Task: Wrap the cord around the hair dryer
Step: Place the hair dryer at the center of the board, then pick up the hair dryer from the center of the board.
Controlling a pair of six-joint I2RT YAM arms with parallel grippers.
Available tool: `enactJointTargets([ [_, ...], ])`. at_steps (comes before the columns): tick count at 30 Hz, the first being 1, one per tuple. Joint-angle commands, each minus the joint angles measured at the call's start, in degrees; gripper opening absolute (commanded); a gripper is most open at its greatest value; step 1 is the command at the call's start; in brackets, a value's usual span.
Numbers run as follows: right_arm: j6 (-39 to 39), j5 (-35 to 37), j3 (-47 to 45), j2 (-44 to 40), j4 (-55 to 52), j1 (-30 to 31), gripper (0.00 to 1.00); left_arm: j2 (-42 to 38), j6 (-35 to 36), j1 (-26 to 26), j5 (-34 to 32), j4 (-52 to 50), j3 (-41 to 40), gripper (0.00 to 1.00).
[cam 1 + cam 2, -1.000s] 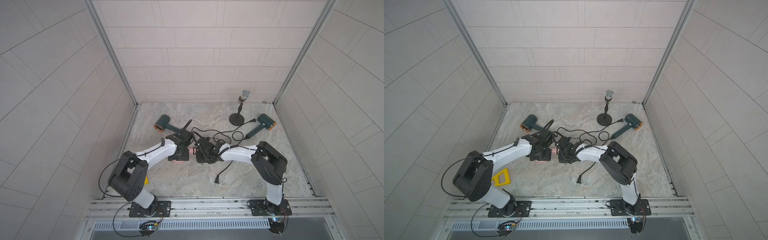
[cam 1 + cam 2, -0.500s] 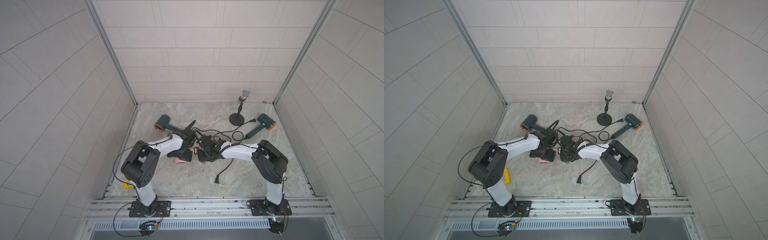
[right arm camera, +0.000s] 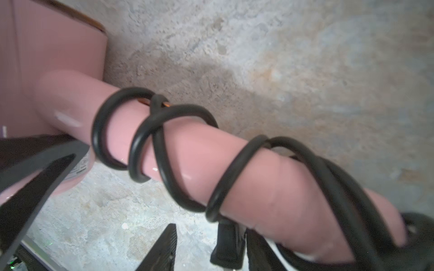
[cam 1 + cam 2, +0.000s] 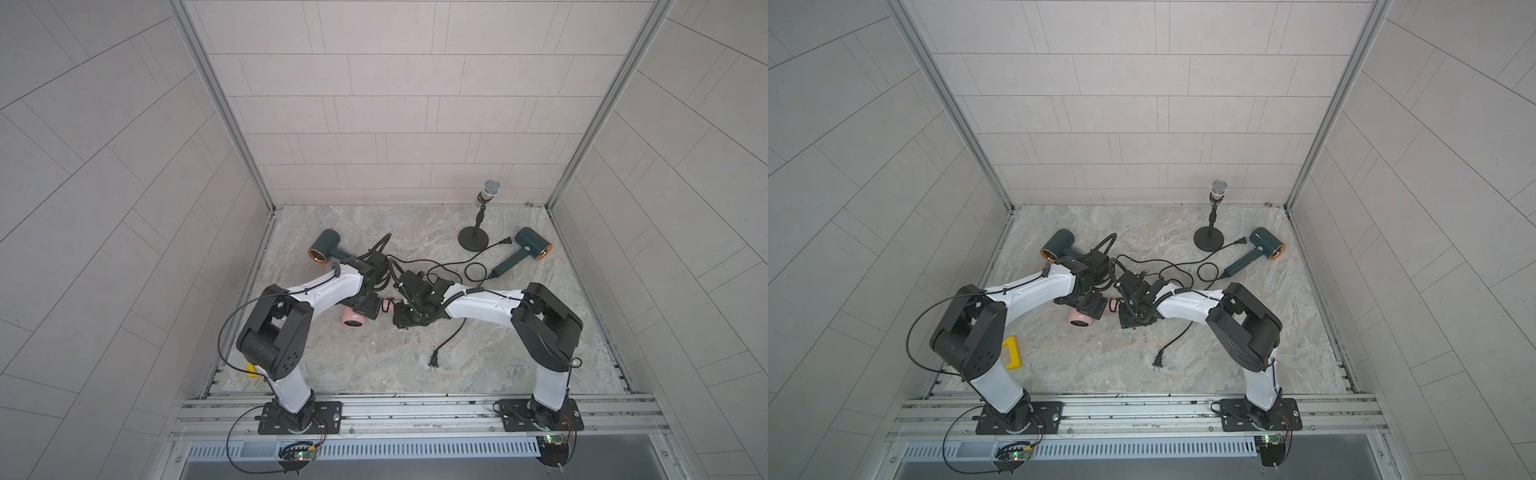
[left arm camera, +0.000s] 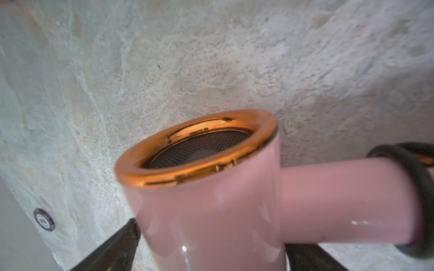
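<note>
A pink hair dryer point(image 4: 353, 328) point(image 4: 1080, 319) with a copper rim lies on the stone floor between my two grippers. In the left wrist view its barrel point(image 5: 211, 206) sits between the wide-open fingers of my left gripper point(image 5: 211, 252) point(image 4: 363, 315). The black cord point(image 3: 150, 131) coils several times round the pink handle point(image 3: 258, 187). My right gripper point(image 3: 211, 250) point(image 4: 405, 320) is at the handle's end, jaws apart. The cord's plug point(image 3: 226, 246) hangs between them, with a gap beside it.
Two dark green hair dryers point(image 4: 326, 249) point(image 4: 532, 245) lie at the back with loose black cords across the floor. A plug point(image 4: 434, 360) lies toward the front. A microphone stand point(image 4: 473, 241) stands at the back right. A yellow object point(image 4: 1011, 353) lies by the left arm.
My left gripper has opened wide over the pink barrel. The right gripper's jaws have parted from the plug. The left arm's elbow has shifted inward.
</note>
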Motion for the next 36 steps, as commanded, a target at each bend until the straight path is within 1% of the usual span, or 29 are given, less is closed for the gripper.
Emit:
enactJointTargets([
  [1, 0.15, -0.94, -0.45, -5.22, -3.05, 0.14, 0.52, -2.66, 2.3, 0.17, -0.81, -2.56, 2.36, 1.0],
  [5, -0.53, -2.36, -0.54, -9.57, -5.17, 0.03, 0.54, -5.14, 2.4, 0.18, -0.17, -3.68, 3.9, 1.0],
  [8, -1.58, -3.71, -1.37, -13.52, -7.28, -1.05, 0.54, -7.3, 3.27, 0.67, -0.45, -5.07, 6.91, 1.0],
  [11, -4.12, -4.44, -2.43, -17.35, -9.56, -3.38, 0.54, -7.79, 6.02, 3.42, -0.26, -8.18, 12.71, 1.0],
  [14, -8.88, -4.3, -3.67, -20.77, -11.11, -6.1, 0.54, -5.76, 11.05, 7.83, 0.38, -9.76, 18.8, 1.0],
  [18, -12.59, -6.36, -5.17, -23.44, -14.09, -10.79, 0.55, 1.0, 16.36, 14.81, 2.11, -10.15, 26.99, 1.0],
  [22, -13.96, -6.37, -7.92, -26.53, -14.78, -12.47, 0.56, 9.98, 18.65, 20.77, 6.94, -8.89, 34.74, 1.0],
  [28, -15.32, -5.91, -11.59, -28.84, -15.5, -12.95, 0.56, 21.97, 23.29, 23.0, 5.15, -7.57, 45.7, 1.0],
  [34, -15.92, -4.94, -14.51, -30.27, -15.61, -13.61, 0.55, 30.22, 24.01, 26.4, 8.42, -8.3, 54.54, 1.0],
  [36, -16.44, -5.11, -14.61, -29.99, -16.11, -13.99, 0.56, 33.46, 25.31, 26.62, 8.0, -9.09, 58.01, 1.0],
])
